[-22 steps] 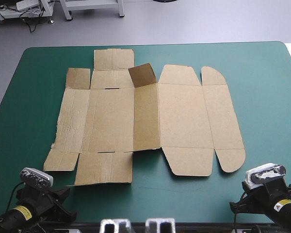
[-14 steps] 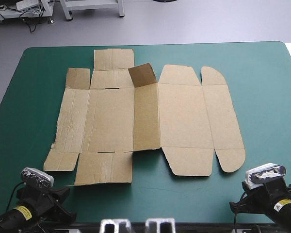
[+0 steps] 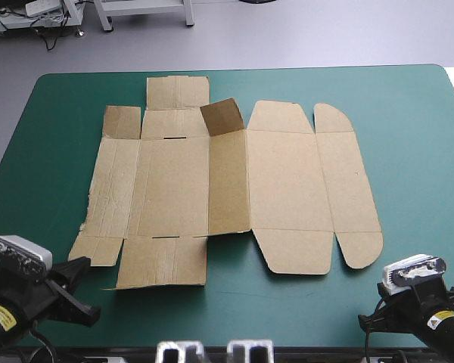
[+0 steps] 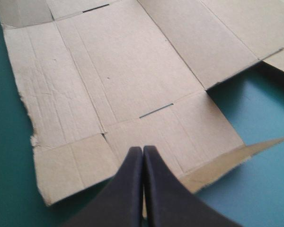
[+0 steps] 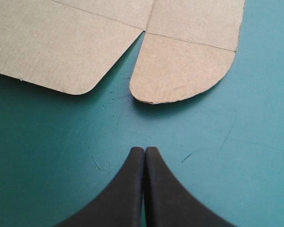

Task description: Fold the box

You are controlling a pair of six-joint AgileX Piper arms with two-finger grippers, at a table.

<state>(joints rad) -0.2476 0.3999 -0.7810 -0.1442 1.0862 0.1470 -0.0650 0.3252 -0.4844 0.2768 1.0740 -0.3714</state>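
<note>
box (image 3: 227,189) flat, unfolded | left gripper (image 4: 143,150) pressed together, near flap just ahead of its fingers (image 4: 128,189) | left arm shifted outward since earlier: approach beginning | right gripper (image 5: 145,150) together, rounded flap ahead, apart

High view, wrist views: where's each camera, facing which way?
High view: above and behind the robot, looking forward and down at the table and flat box; left arm, right arm at near corners.
Left wrist view: above that wrist, along the shut left gripper at the box's near-left flaps.
Right wrist view: along the shut right gripper, down at the table; rounded flap ahead.
Shared: high and right wrist views both show that rounded flap.
</note>
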